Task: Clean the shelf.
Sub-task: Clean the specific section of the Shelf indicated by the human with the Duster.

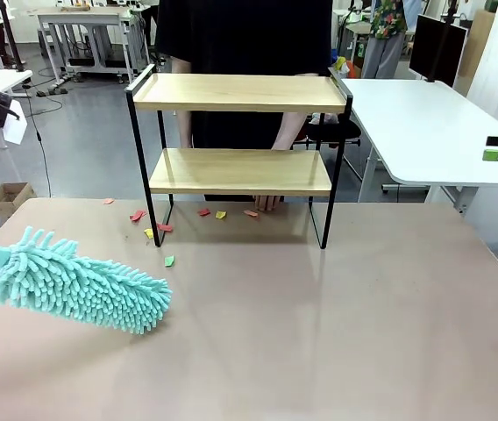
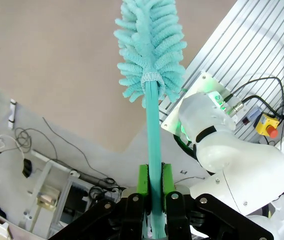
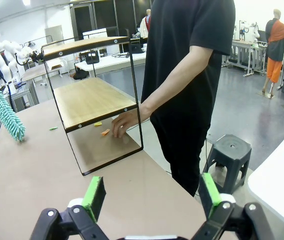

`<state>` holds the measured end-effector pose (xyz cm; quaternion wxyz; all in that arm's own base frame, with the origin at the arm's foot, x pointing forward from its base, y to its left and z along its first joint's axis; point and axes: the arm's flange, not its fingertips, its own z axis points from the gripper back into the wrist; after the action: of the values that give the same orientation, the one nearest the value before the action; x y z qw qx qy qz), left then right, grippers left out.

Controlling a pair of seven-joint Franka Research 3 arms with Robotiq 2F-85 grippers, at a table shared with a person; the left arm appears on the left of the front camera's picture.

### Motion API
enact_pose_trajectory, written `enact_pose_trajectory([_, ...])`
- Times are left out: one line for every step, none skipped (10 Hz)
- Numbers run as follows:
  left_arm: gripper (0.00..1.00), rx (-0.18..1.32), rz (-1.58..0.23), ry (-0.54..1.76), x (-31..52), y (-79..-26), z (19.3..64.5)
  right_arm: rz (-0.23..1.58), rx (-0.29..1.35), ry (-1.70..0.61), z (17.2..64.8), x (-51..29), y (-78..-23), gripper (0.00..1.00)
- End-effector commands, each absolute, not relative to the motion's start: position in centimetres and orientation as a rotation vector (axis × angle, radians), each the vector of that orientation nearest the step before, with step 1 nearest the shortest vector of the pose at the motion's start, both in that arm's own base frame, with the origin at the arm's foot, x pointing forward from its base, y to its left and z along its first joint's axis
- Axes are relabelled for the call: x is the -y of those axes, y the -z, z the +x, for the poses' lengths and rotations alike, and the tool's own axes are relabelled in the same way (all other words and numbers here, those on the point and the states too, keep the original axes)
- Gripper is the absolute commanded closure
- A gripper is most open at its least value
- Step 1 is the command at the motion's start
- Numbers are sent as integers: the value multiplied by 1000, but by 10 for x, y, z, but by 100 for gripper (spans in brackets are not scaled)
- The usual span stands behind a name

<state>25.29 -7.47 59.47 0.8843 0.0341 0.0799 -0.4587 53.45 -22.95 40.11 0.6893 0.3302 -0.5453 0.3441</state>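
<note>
Shelf (image 1: 240,92), 2-tier, on table (image 1: 337,333); left hand (image 2: 153,175) tight around teal duster (image 2: 152,45), right hand (image 3: 152,192) wide.

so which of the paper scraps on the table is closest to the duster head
The lone green scrap, just beyond the duster tip; the red, yellow and orange ones lie farther back by the shelf.

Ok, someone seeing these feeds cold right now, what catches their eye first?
The fluffy teal duster at the near left of the table, its handle clamped in the left gripper. Next, the two-tier shelf at the far middle, with coloured scraps strewn on the table by its left legs and beneath it, where the person's hand reaches in.
</note>
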Motion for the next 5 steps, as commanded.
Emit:
enact_pose_trajectory([87, -165, 49, 941, 75, -595, 251, 736, 1223, -775, 535, 227, -404, 0])
enact_pose_trajectory([87, -165, 49, 941, 75, -595, 251, 736, 1223, -775, 535, 227, -404, 0])
enact_pose_trajectory([87, -165, 49, 941, 75, -595, 251, 736, 1223, -775, 535, 227, -404, 0])
enact_pose_trajectory([87, -165, 49, 941, 75, -595, 251, 736, 1223, -775, 535, 227, -404, 0])
enact_pose_trajectory([87, -165, 49, 941, 75, -595, 251, 736, 1223, -775, 535, 227, -404, 0])
